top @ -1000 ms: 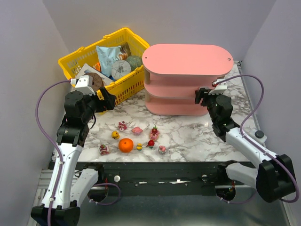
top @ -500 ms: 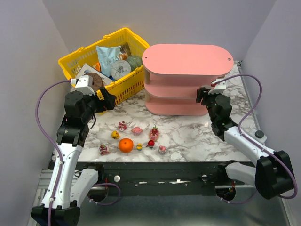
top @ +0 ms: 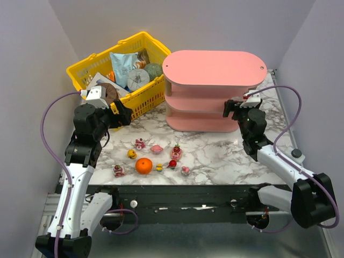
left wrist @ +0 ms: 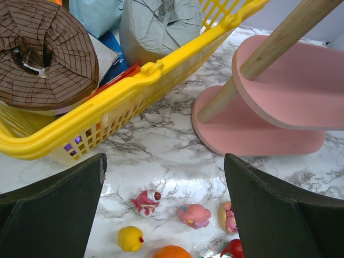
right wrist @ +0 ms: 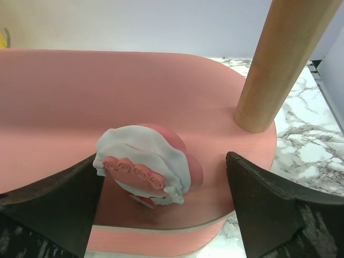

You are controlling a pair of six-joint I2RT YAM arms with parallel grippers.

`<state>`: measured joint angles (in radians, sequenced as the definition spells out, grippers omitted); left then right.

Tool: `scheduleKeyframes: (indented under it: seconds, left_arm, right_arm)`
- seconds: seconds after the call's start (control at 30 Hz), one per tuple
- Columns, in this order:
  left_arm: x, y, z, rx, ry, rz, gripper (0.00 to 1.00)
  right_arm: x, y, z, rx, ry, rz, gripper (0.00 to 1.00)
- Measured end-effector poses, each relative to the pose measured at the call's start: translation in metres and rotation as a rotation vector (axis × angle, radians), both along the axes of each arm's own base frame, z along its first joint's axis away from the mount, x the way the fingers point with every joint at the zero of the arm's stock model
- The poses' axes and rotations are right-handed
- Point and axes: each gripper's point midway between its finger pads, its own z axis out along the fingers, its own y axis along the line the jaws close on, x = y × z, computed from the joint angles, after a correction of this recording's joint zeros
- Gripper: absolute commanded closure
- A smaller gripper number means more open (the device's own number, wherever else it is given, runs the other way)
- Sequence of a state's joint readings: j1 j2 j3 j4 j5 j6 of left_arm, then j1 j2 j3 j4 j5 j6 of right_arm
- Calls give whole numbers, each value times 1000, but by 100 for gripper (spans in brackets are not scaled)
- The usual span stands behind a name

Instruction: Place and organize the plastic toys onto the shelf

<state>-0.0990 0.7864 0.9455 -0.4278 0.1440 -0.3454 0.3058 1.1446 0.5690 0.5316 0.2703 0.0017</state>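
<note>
Plastic toys (top: 156, 149) lie scattered near the front edge of the marble bench (top: 215, 153), small figures in pink, white, yellow and red grouped loosely about an orange ball (top: 143, 166). One more of them, a pink-and-white figurine (right wrist: 146, 169), stands upright on a board of the pink shelf (top: 215, 70) at the back right. The right pincer (top: 232, 109) is at the shelf's right end, level with its lower tiers; which tier holds the figurine cannot be told. Seen from the right wrist, its dark fingers (right wrist: 51, 209) are spread wide to either side of the figurine: the one on the left of that view comes close up to the toy's edge, the other is well apart from it, and neither pinches it. A wooden post (right wrist: 271, 64) rises from the same board just beside the toy. The left pincer (top: 121, 114) hovers over the bench in front of the yellow basket (top: 141, 102), which is packed with wrapped goods and sits to the left of the shelf. Its jaws too are spread, with nothing between them. Below, the left wrist view takes in the basket's rim, the foot of the shelf and, lower down, a pink toy, a yellow toy and the top of the orange ball on the marble.
</note>
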Motion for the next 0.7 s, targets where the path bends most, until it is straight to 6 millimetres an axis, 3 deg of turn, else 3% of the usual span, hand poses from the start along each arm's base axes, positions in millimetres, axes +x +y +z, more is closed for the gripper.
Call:
scheduleKeyframes:
  seconds: [0.7]
  left_arm:
    - [0, 0, 0, 0, 0, 0, 1]
  right_arm:
    - [-17, 9, 11, 70, 103, 48, 0]
